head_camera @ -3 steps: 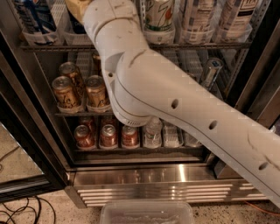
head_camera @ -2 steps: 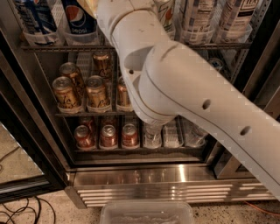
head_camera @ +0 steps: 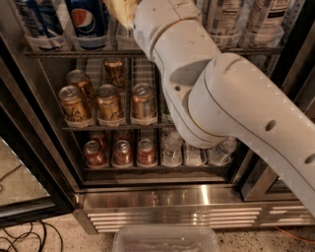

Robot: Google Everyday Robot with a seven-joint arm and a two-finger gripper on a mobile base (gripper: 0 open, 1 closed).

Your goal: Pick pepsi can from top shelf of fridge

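The pepsi can (head_camera: 88, 19), blue with the red-white-blue globe, stands in a clear cup on the top shelf (head_camera: 59, 51) of the fridge (head_camera: 197, 197). Its top is cut off by the frame edge. Another blue can (head_camera: 37, 19) stands to its left. My gripper (head_camera: 120, 11) shows only as a tan part at the top edge, just right of the pepsi can, at the end of my big white arm (head_camera: 231, 98). The arm hides the middle of the shelf.
White cans (head_camera: 221, 17) stand at the right of the top shelf. Gold-brown cans (head_camera: 109, 101) fill the middle rack, with red cans (head_camera: 122, 151) and water bottles (head_camera: 172, 147) below. The black door frame (head_camera: 29, 162) is at left. A clear plastic bin (head_camera: 165, 239) lies on the floor.
My arm and gripper have swung to the right along the top shelf. The pepsi can, covered by the arm a second ago, now shows to the gripper's left.
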